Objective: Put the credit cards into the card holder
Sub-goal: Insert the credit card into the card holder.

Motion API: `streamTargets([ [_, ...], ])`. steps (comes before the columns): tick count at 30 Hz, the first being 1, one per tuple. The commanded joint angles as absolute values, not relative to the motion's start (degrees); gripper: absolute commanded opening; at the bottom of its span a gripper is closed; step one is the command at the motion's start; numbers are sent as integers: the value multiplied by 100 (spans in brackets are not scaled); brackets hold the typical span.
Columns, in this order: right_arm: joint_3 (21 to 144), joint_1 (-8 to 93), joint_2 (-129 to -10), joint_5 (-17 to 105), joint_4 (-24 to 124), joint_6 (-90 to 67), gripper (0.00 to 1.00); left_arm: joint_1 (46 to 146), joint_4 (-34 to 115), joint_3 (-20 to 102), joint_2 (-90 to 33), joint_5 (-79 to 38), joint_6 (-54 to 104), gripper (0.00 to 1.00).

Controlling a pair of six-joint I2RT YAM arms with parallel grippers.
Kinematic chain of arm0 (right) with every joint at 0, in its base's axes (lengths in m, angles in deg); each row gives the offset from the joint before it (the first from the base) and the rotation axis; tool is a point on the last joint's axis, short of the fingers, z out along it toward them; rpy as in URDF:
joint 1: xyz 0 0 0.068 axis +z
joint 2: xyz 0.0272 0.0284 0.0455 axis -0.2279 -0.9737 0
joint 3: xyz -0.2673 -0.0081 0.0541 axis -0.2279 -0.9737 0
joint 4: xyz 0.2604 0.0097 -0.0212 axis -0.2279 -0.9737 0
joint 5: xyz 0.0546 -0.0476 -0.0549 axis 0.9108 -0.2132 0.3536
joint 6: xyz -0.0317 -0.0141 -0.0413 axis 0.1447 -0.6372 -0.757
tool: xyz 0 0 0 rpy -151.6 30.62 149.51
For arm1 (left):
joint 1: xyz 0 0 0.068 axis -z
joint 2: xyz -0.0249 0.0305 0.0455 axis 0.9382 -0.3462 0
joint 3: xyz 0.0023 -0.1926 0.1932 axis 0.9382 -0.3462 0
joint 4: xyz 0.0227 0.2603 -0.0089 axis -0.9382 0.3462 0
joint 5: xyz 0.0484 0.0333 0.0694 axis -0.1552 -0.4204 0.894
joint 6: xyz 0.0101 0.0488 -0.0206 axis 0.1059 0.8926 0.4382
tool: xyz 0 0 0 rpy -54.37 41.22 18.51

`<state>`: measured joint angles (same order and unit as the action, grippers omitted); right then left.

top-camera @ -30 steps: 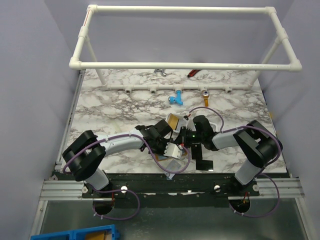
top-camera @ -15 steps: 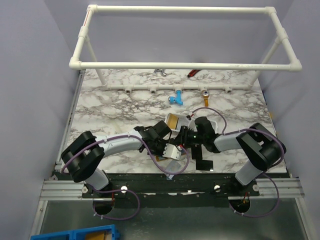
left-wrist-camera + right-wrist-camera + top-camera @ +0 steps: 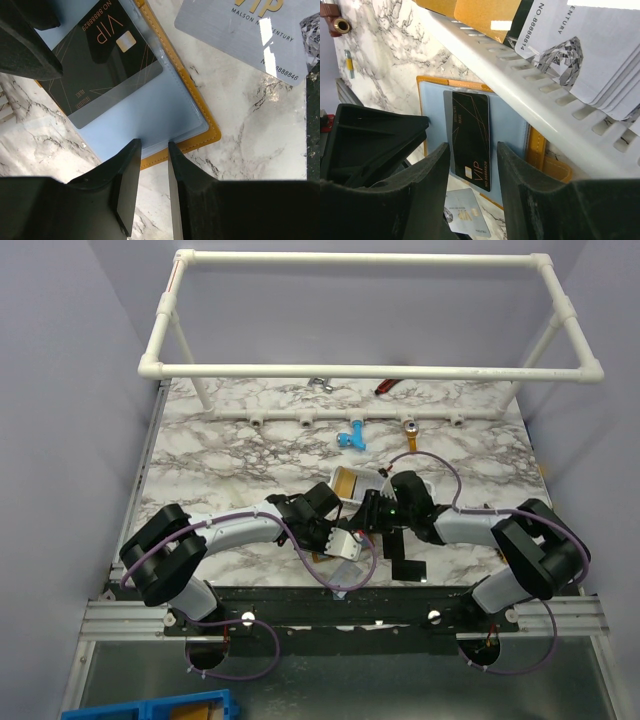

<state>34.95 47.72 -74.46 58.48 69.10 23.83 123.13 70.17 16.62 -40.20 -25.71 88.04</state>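
Observation:
The card holder (image 3: 212,134) lies open on the marble, orange-edged with pale blue sleeves; it also shows in the right wrist view (image 3: 512,125). A black VIP card (image 3: 102,55) lies on its sleeve, inside the holder's edge, and shows between the right jaws (image 3: 470,135). A silver card (image 3: 245,35) lies on the marble beside the holder (image 3: 465,220). My left gripper (image 3: 154,146) has a narrow gap, its tips at the sleeve's near edge. My right gripper (image 3: 472,150) is open above the black card, not touching it. In the top view both grippers (image 3: 365,520) hide the holder.
A white mesh basket (image 3: 520,90) stands right beside the holder, with a gold card (image 3: 485,12) and white cards (image 3: 570,45) inside. Loose black cards (image 3: 405,568) lie near the front edge. A blue fitting (image 3: 351,436) and the white pipe frame (image 3: 370,370) stand farther back.
My right arm has swung its elbow outward to the right and its gripper has shifted slightly right over the holder. The left arm has hardly moved.

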Motion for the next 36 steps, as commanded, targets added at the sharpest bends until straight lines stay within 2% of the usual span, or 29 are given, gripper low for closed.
streamTargets([
  [1, 3591, 4988, -7746, 5493, 6287, 2133, 45, 12335, 7254, 1487, -4146, -2591, 8775, 29],
  [8, 3895, 5507, -7806, 5287, 6009, 1897, 30, 12336, 7194, 1436, -4153, -2574, 8757, 29],
  [14, 3966, 5699, -7684, 5215, 5941, 1794, 36, 12337, 7126, 1396, -4143, -2588, 8735, 29],
  [19, 4023, 5712, -7571, 5261, 5845, 1669, 38, 12328, 7095, 1375, -4108, -2599, 8726, 29],
  [21, 3997, 5705, -7416, 5083, 5748, 1720, 33, 12327, 7084, 1366, -4077, -2612, 8715, 29],
  [23, 3950, 5708, -7358, 5028, 5761, 1720, 11, 12321, 7077, 1374, -4081, -2608, 8696, 29],
  [24, 3942, 5707, -7367, 5012, 5765, 1715, 3, 12318, 7079, 1392, -4092, -2601, 8693, 29],
  [25, 3949, 5710, -7409, 5004, 5769, 1706, 1, 12318, 7078, 1398, -4100, -2603, 8680, 29],
  [36, 4351, 5831, -8124, 5532, 6046, 1594, 1, 12318, 7097, 1479, -4154, -2591, 8634, 29],
])
